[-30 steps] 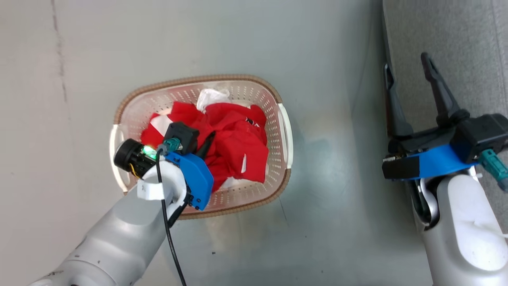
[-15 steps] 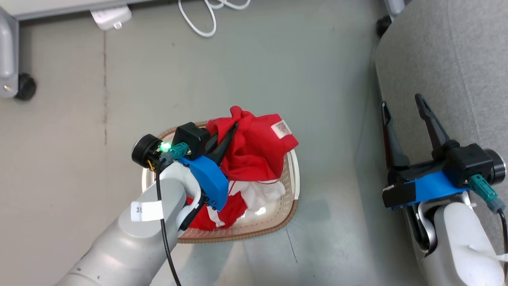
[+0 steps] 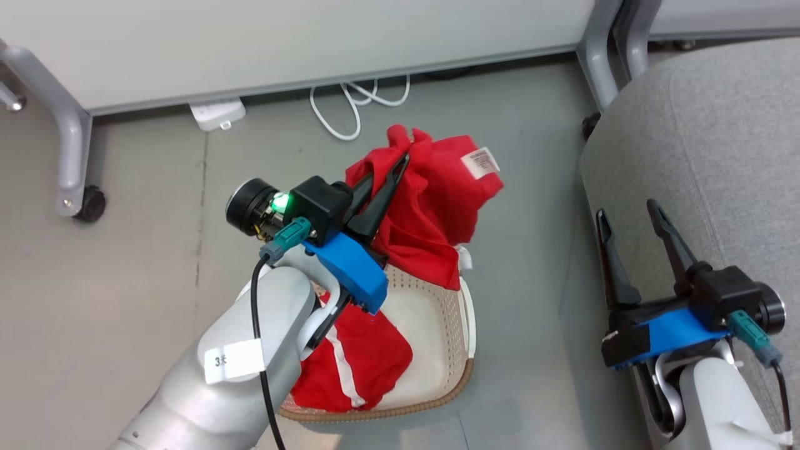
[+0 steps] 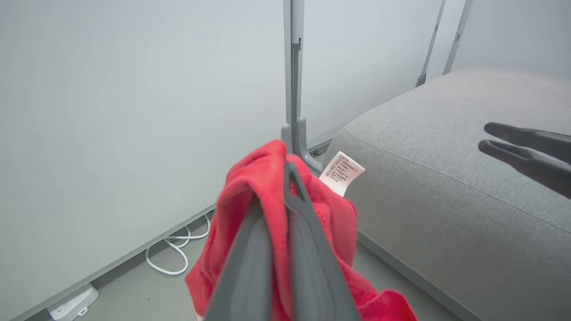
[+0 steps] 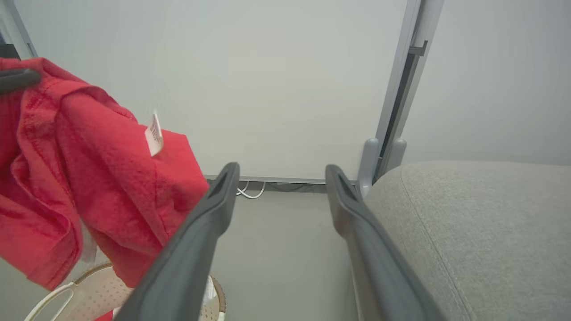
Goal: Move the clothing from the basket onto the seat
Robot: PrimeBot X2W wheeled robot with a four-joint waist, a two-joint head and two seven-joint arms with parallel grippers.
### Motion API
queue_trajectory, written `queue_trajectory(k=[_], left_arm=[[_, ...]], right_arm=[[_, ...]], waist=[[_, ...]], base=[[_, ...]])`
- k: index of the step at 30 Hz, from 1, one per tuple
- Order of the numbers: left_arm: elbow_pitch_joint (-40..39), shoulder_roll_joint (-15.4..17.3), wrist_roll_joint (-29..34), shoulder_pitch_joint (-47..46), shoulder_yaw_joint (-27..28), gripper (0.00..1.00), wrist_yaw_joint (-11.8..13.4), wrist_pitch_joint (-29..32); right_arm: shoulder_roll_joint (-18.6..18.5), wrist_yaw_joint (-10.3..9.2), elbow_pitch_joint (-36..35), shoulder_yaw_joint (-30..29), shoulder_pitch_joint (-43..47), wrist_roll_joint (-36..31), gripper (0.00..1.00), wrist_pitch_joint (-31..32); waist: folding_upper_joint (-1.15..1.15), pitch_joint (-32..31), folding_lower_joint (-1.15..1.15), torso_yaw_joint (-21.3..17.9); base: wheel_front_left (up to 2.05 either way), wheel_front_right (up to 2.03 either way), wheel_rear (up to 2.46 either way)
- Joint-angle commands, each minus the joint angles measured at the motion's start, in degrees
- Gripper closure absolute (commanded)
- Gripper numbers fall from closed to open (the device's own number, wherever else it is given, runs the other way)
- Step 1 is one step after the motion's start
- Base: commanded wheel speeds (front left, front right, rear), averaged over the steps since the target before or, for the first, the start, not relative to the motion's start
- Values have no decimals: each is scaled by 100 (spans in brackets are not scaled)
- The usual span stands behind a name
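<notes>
A pale partition panel closes off the far side of the floor. At its foot lie a white power strip and a looped white cable, and a grey leg on a black castor stands at the far left. The seat takes up the right side, and a strip of bare floor separates its rounded edge from the basket.

The basket sits on the floor near the middle. One red garment with a white stripe lies in its near-left corner, partly under the left arm. The other red garment hangs above the basket's far rim, showing a white tag, with nothing between it and the seat.

The left forearm rises from the lower left across the basket. Its wrist is tilted so that the fingers point about level, away towards the panel. The left pincer is clamped together on a bunched fold of the hanging garment.

The right arm comes up from the lower right corner. The right pincer has its fingers spread wide with nothing between them. It hovers by the seat's left edge and points at the panel.
</notes>
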Motion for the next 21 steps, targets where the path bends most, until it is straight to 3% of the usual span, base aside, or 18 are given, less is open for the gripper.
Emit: queue_trajectory(k=[1, 10, 21], left_arm=[[-62, -11, 64, -20, 56, 100, -15, -28], [-530, -130, 384, -182, 228, 100, -32, -29], [-727, -142, 348, -119, 172, 100, -55, -29]], right_arm=[[19, 3, 19, -11, 107, 2, 0, -22], [57, 3, 85, 3, 432, 49, 0, -22], [79, 2, 129, -37, 761, 55, 0, -22]], waist=[[0, -145, 1, 28], [0, -647, 1, 25], [0, -1050, 1, 81]], base=[[0, 0, 0], [0, 0, 0], [0, 0, 0]])
